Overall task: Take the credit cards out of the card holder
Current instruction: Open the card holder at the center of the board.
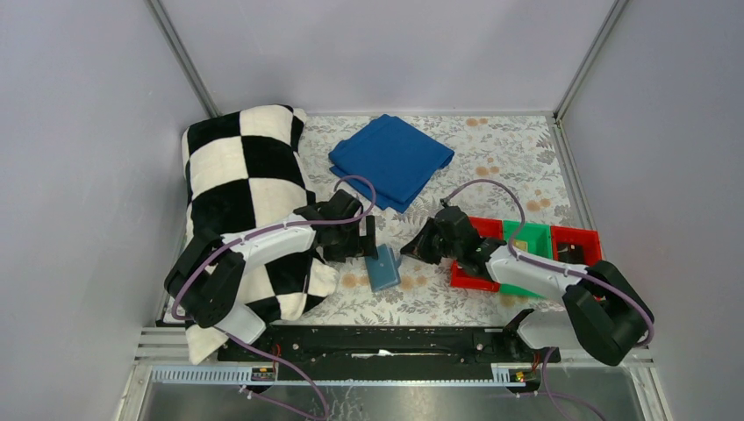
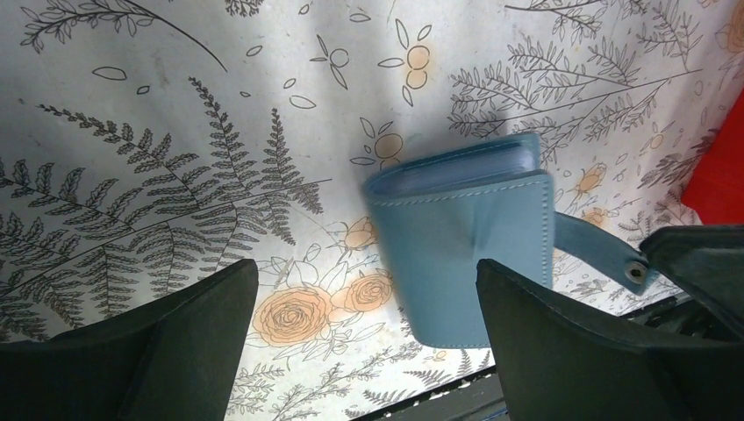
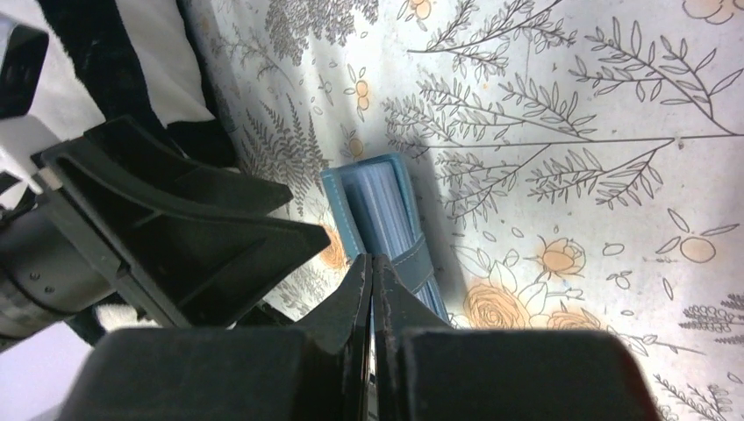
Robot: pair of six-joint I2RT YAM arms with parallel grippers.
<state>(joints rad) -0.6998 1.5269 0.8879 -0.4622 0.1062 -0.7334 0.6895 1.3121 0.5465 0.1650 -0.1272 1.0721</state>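
Looming closest, black fingers [image 2: 149, 351] of left gripper [image 2: 364, 263], spread to full width and clasping nothing, framing teal card holder [image 2: 465, 254]. Lies shut on flowered tablecloth [image 2: 175, 105] mid-table, at 5 o'clock from that claw, 8 o'clock from right gripper [image 3: 373, 260]. Pressed fully together there, tips at holder's snap strap [image 2: 592, 250]; cannot tell whether pinching it. Credit cards presumably tucked in clear sleeves [image 3: 382, 202], none out. Looks light, soft-covered, apt to skid on cloth; probably best pinned at spine and opened by strap.
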